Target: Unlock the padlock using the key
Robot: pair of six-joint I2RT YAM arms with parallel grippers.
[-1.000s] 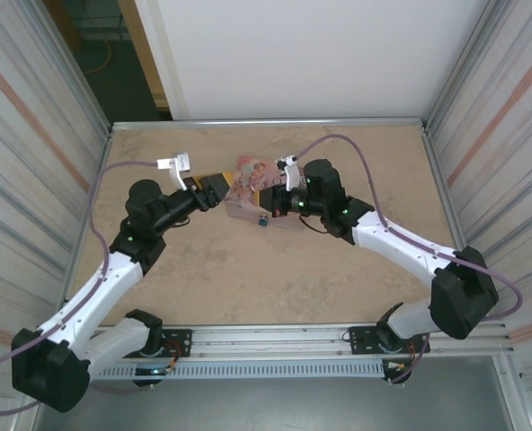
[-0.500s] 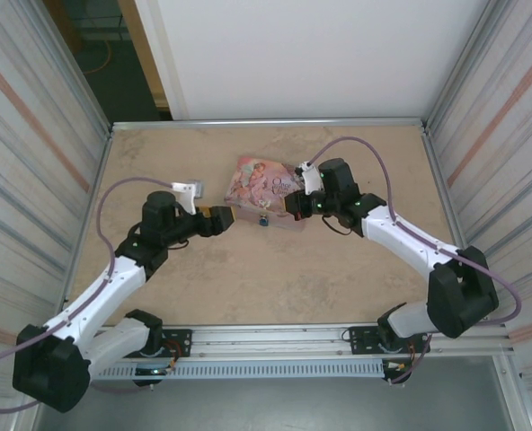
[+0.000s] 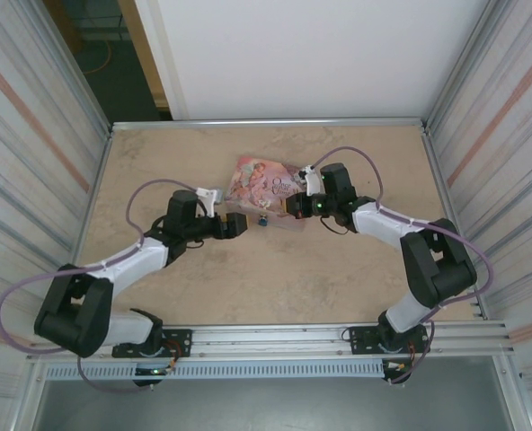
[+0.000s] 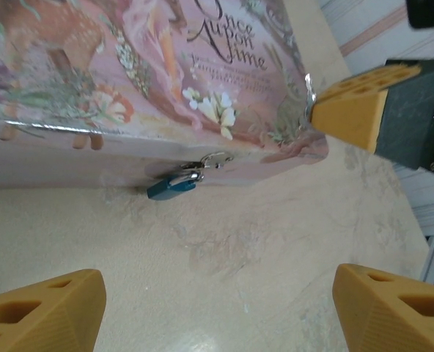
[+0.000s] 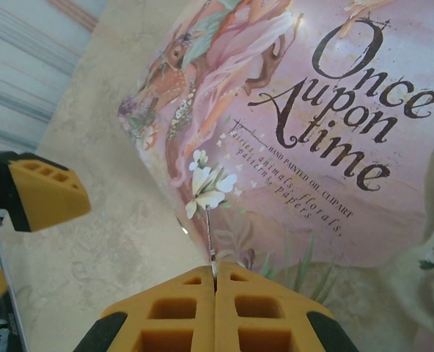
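The tiny blue padlock (image 4: 169, 188) hangs by its silver shackle from the clasp on the front of the pink tin (image 4: 129, 81); from above the padlock (image 3: 262, 219) sits at the tin's near edge. My left gripper (image 4: 217, 308) is open, low over the table, its fingers (image 4: 45, 308) spread wide just short of the padlock. My right gripper (image 5: 215, 282) is shut on the thin silver key (image 5: 210, 231), whose blade points out over the tin's lid (image 5: 312, 132). In the left wrist view the key (image 4: 309, 92) glints at the right gripper's fingertip.
The tin (image 3: 266, 184) lies flat mid-table between the left gripper (image 3: 234, 224) and the right gripper (image 3: 293, 205). Bare beige table (image 3: 275, 278) stretches toward the arm bases. Corrugated walls close in both sides, and a metal rail runs along the back.
My left gripper has slid right and lower, closing in on the padlock from the left. The right gripper has moved right and lower with the key.
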